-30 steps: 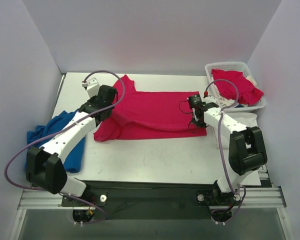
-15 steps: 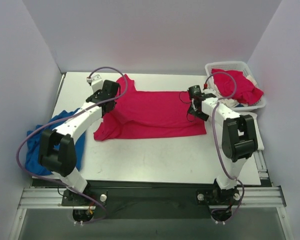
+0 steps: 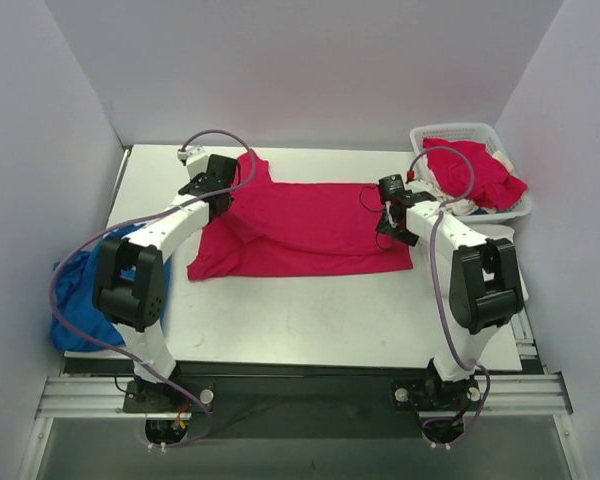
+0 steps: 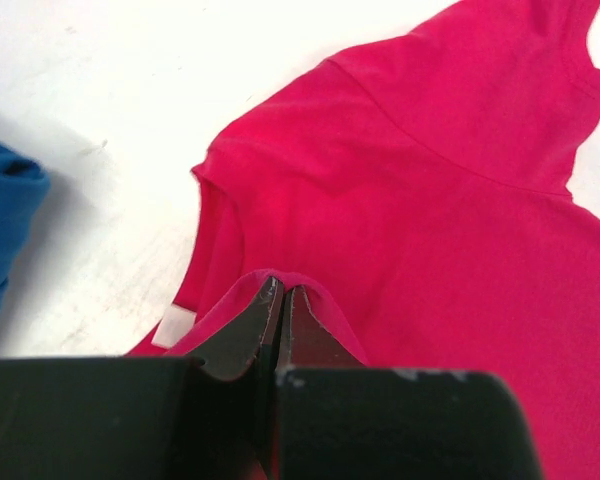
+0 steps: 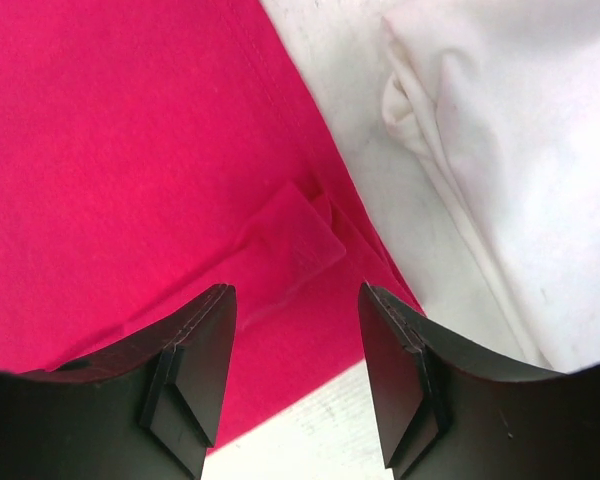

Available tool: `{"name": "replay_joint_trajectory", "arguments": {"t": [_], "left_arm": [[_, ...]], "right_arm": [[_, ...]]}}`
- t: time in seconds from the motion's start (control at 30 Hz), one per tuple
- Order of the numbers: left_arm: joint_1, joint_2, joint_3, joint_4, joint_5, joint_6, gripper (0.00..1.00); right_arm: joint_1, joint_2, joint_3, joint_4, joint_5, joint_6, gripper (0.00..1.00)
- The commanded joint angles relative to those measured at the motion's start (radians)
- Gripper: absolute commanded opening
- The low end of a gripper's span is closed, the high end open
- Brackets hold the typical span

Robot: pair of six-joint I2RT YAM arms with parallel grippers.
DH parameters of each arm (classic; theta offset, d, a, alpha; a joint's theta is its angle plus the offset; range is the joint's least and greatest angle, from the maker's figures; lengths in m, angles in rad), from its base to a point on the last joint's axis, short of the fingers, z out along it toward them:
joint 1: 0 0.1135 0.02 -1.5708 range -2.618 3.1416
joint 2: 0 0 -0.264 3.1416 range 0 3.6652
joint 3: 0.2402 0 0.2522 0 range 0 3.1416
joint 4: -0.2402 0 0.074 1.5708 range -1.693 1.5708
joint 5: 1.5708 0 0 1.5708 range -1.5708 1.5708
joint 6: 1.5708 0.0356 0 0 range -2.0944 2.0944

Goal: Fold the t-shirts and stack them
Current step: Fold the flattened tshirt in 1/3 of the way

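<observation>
Blue cloth (image 3: 75, 285) hangs off the left edge of the worktop (image 3: 310, 320). Left pincer (image 4: 280, 300) is clenched on a pinch of the red t-shirt (image 3: 300, 225) at its sleeve end. Shirt lies mid-worktop, long axis running left to right between the arms. Right pincer (image 5: 295, 330) hangs released and holding nothing, right over the hem, so it's nearer that end. White t-shirt (image 5: 500, 120) sits just right of it, basket (image 3: 450, 130) far right. Plain walls close in.

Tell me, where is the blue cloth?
In the top view, the blue cloth lies at the near left edge of the table, left of the spread red shirt.
</observation>
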Motion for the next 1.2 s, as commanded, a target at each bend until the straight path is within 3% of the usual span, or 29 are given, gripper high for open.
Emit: {"name": "replay_joint_trajectory", "arguments": {"t": [0.0, 0.13, 0.23, 0.27, 0.37, 0.53, 0.77, 1.17], "left_arm": [[0.010, 0.049, 0.072, 0.153, 0.062, 0.105, 0.01], [0.010, 0.129, 0.155, 0.149, 0.168, 0.211, 0.17], [0.010, 0.163, 0.178, 0.135, 0.174, 0.224, 0.36], [0.010, 0.157, 0.170, 0.146, 0.165, 0.222, 0.52], [0.010, 0.105, 0.106, 0.181, 0.141, 0.215, 0.62], [0.010, 0.004, -0.018, 0.193, 0.110, 0.193, 0.68], [0.010, -0.088, -0.167, 0.028, 0.167, 0.051, 0.67], [0.010, -0.085, -0.281, -0.092, 0.147, -0.046, 0.65]], "right_arm": [[0.018, -0.071, -0.029, -0.034, 0.003, -0.014, 0.52], [0.057, -0.094, -0.051, -0.037, 0.004, -0.016, 0.52], [0.095, -0.104, -0.063, -0.037, 0.015, -0.013, 0.51], [0.101, -0.104, -0.063, -0.040, 0.018, -0.013, 0.51], [0.124, -0.099, -0.066, -0.046, 0.025, -0.016, 0.51], [0.129, -0.088, -0.071, -0.052, 0.030, -0.017, 0.51], [0.115, -0.047, -0.058, -0.059, 0.022, -0.017, 0.50], [0.114, 0.034, -0.045, -0.068, -0.044, -0.007, 0.39]]}}
